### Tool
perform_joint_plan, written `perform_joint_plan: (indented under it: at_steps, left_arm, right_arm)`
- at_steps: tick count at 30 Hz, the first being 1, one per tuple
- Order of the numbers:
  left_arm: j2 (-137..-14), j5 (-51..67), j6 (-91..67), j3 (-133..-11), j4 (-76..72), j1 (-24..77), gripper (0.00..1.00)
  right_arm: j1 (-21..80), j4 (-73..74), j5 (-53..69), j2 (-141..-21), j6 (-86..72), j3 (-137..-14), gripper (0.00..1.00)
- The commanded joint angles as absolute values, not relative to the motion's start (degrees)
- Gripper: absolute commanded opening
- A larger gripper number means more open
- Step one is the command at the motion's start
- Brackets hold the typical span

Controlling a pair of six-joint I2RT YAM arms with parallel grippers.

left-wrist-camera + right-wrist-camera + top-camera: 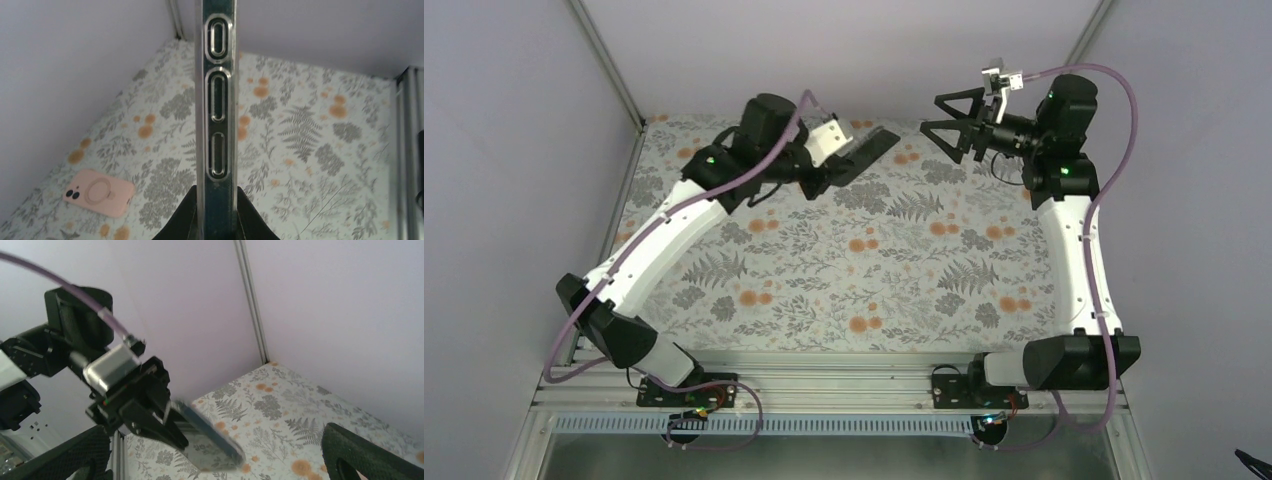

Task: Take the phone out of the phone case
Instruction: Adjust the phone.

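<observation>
Top view: my left tool [836,168] is clamped on the cased phone [869,150], aloft over the tabletop's [844,290] far edge. The right tool [929,112] gapes wide, near the phone's free end.
Left wrist: the clear case [218,60] stands edge-on. I judge it slick, springy plastic over a stiff, fragile slab, so I'd peel at a corner. A pink slab [98,192] lies below-left.
Right wrist: blurred; the case lip probably faces my right tool. Open air between the tools, wall [310,300] close behind.

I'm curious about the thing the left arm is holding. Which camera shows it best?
The left wrist view: the cased phone spans the frame's height edge-on, its clear button covers sharp, clamped in the left gripper. The top view shows it only as a small dark slab; the right wrist view shows it blurred.
</observation>
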State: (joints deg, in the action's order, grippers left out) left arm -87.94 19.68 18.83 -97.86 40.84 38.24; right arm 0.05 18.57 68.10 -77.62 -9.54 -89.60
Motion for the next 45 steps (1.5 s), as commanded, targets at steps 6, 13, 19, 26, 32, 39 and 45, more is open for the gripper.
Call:
perform_joint_plan:
  at_steps: [6,13,19,26,32,39,45]
  left_arm:
    - [-79.7,41.7,6.2,-100.8,31.0,29.7,0.02]
    - [-77.4,49.6,-7.1,-95.1,20.8,26.7,0.02]
    - [-77.1,54.7,-20.9,-88.0,10.5,24.1,0.02]
    - [-76.6,58.8,-33.4,-77.7,-4.3,22.3,0.02]
    - [-76.1,60.8,-42.7,-71.4,-17.6,22.1,0.02]
    - [-75.9,62.0,-51.5,-66.5,-29.3,22.0,0.02]
    - [-75.4,61.8,-52.8,-64.8,-30.5,22.0,0.02]
  right_arm:
    - [2.4,14.6,75.8,-78.7,-12.9,-93.9,0.99]
    - [7.0,4.3,71.9,-77.4,-25.3,-87.8,0.99]
    - [12.6,-5.7,70.6,-76.9,-36.6,-80.5,0.99]
    - [15.8,-11.0,66.4,-78.3,-43.6,-75.3,0.99]
    - [18.4,-18.1,65.2,-79.7,-50.7,-73.4,0.92]
    - [20.7,-24.0,64.2,-81.5,-57.0,-72.5,0.76]
    - [21.9,-23.2,63.0,-84.6,-56.5,-77.1,0.58]
